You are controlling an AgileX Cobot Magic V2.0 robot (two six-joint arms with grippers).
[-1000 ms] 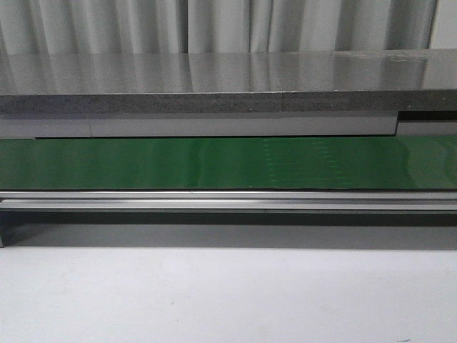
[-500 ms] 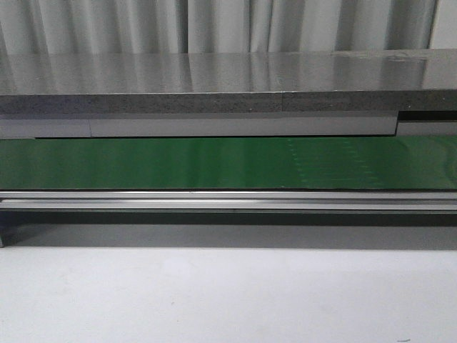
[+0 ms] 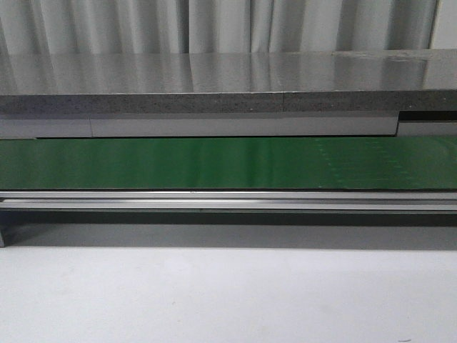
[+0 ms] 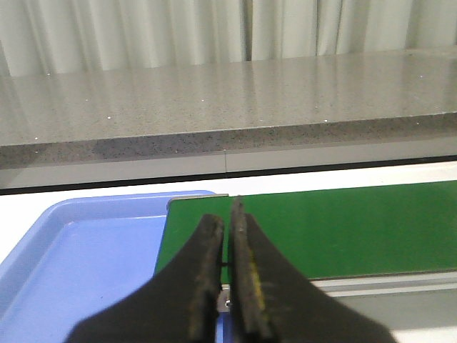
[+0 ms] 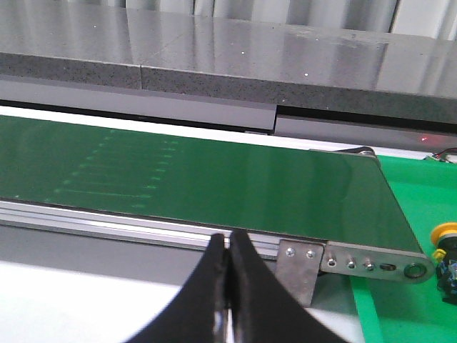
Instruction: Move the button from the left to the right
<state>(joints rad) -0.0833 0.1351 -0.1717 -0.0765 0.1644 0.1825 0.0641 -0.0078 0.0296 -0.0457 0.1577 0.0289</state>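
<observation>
A: Where is the button (image 5: 444, 234)?

B: Only the right wrist view shows it: a yellow cap over a dark body, cut off by the picture's edge, sitting on a bright green surface (image 5: 400, 186) just past the conveyor belt's (image 3: 214, 163) roller end. No gripper touches it.

A: And the belt itself?

B: It carries nothing in any view. The front view shows bare green belt with its metal rail (image 3: 228, 200) along the near side and a grey stone counter (image 3: 214, 78) behind it.

A: What about the arms?

B: The right gripper (image 5: 227, 286) hangs near the rail, jaws pressed together on nothing. The left gripper (image 4: 227, 279) hovers over the belt's other end, where a blue tray (image 4: 78, 264) adjoins it; its jaws are also closed and hold nothing.

A: So how far along is the task?

B: Judging by this, either the button already lies beyond the belt's right end, meaning a transfer is finished, or nothing has started. The pictures cannot settle which. The tray's visible part is bare.
</observation>
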